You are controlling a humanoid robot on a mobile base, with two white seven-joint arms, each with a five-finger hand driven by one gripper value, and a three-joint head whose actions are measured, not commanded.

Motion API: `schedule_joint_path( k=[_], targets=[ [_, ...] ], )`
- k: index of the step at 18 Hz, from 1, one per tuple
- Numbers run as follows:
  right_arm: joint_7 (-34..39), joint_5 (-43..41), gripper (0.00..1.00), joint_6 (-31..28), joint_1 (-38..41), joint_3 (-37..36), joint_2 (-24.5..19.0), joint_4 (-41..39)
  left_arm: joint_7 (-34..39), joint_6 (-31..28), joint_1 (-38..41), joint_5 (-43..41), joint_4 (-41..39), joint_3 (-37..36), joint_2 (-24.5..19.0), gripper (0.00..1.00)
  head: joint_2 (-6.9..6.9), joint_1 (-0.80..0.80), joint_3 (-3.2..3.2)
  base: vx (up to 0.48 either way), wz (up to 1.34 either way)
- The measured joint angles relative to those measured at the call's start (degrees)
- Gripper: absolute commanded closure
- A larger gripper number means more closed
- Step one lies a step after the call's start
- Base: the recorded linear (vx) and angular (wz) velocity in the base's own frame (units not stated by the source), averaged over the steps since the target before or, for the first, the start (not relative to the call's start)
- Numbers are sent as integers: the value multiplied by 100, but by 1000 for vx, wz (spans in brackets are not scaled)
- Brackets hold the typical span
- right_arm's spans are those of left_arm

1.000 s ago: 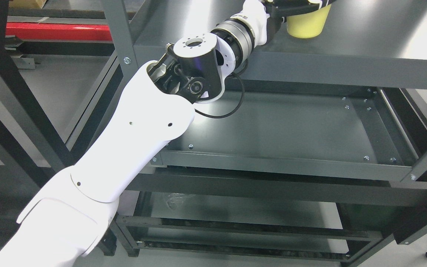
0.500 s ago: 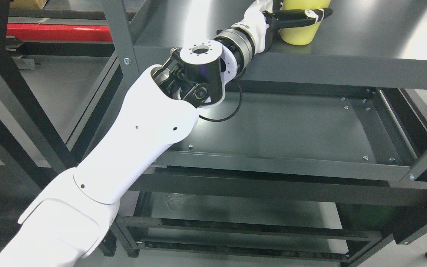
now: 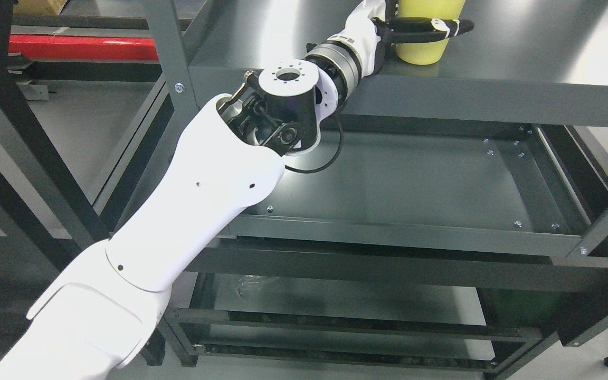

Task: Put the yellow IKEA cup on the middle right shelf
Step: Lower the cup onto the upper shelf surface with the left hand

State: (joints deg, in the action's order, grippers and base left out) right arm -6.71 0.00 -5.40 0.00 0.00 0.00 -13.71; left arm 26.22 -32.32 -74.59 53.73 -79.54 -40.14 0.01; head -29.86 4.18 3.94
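Standing upright on the dark shelf (image 3: 520,47), the yellow cup (image 3: 421,51), no lettering readable, is encircled by the left hand (image 3: 415,24).

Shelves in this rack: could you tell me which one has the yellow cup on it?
The top visible shelf, where the left hand reaches the cup. The recessed shelf below and the lowest shelf hold no cup.

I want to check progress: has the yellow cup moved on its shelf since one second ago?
Yes. The yellow cup now sits further left along the shelf's front edge, held by the left hand.
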Motion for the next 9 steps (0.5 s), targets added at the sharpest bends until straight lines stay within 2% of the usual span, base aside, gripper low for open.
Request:
schedule_joint_path(
  k=[9],
  targets=[
    [0,0,1,0,0,0,0,0,12,-69,20,-64,-147,123,-2,1,0,0,0,0,0]
  ],
)
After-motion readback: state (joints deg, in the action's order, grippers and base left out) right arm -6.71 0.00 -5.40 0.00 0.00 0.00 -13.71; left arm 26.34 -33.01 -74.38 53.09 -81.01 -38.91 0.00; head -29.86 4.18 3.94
